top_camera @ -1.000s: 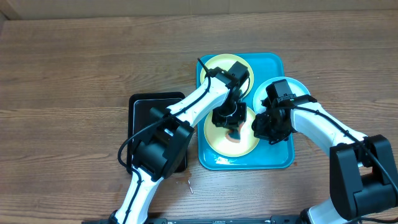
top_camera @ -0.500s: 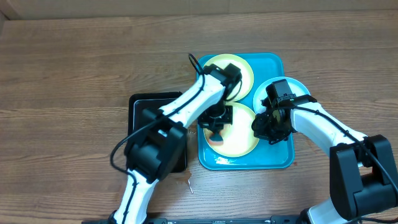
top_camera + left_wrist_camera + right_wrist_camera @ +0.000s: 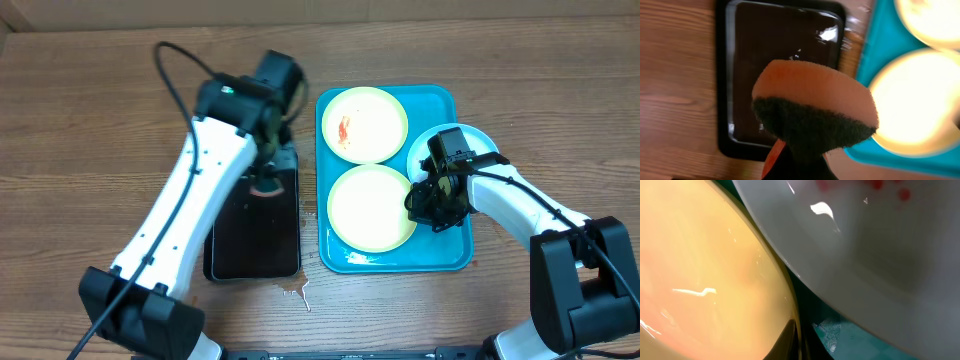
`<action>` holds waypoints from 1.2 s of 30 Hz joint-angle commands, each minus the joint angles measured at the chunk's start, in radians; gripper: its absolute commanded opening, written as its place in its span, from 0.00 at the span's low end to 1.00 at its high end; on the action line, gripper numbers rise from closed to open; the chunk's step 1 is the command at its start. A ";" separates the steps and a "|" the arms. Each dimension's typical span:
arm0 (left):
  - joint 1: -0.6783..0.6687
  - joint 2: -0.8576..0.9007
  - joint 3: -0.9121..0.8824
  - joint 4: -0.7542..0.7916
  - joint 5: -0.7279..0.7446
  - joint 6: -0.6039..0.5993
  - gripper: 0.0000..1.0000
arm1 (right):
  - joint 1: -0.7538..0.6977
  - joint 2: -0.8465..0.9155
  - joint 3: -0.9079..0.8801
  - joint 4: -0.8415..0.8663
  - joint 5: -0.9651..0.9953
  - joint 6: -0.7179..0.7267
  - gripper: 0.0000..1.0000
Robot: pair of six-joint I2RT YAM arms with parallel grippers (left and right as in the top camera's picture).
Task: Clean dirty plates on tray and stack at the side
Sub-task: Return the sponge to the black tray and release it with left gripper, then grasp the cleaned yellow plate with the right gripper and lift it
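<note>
Lying side by side in the turquoise tray (image 3: 440, 255), two yellow-green rimmed plates fill its left part. The far plate (image 3: 362, 124) carries a red-orange smear (image 3: 345, 130) left of its centre, while the near plate (image 3: 372, 207) shows a plain pale face with no marks visible from overhead. The blue-rimmed plate (image 3: 424, 150) sits at the tray's far right corner, hanging over the lip, with the right arm covering much of it. The right wrist view shows red specks on its white surface and its edge overlapping the near plate's rim.

The right gripper (image 3: 428, 208) rests at the near plate's right rim with its jaws closed. That rim runs up against a dark fingertip in the wrist view, but whether it is pinched cannot be told.

The left gripper (image 3: 267, 182) hangs over the far end of the black tray (image 3: 250, 240), just left of the turquoise one, clamped on a sponge (image 3: 815, 112) with an orange body and a dark green scrub face. Both trays sit on the wooden table (image 3: 100, 120).
</note>
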 commanded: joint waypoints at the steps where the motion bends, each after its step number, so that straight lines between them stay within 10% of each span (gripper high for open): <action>1: 0.050 0.021 -0.118 0.032 -0.062 -0.013 0.04 | -0.002 0.018 -0.008 0.001 0.038 -0.008 0.04; 12: 0.099 0.021 -0.542 0.403 0.089 -0.012 0.04 | -0.002 0.018 -0.008 0.004 0.038 -0.008 0.04; 19: 0.115 0.018 -0.465 0.348 0.097 -0.010 0.38 | -0.001 0.000 0.045 -0.061 0.042 -0.008 0.04; 30: 0.258 -0.031 -0.103 0.088 0.137 0.049 0.48 | 0.108 -0.092 0.351 -0.347 0.216 -0.034 0.04; 36: 0.393 -0.107 0.093 0.012 0.145 0.078 1.00 | 0.279 -0.092 0.502 -0.323 0.344 -0.064 0.04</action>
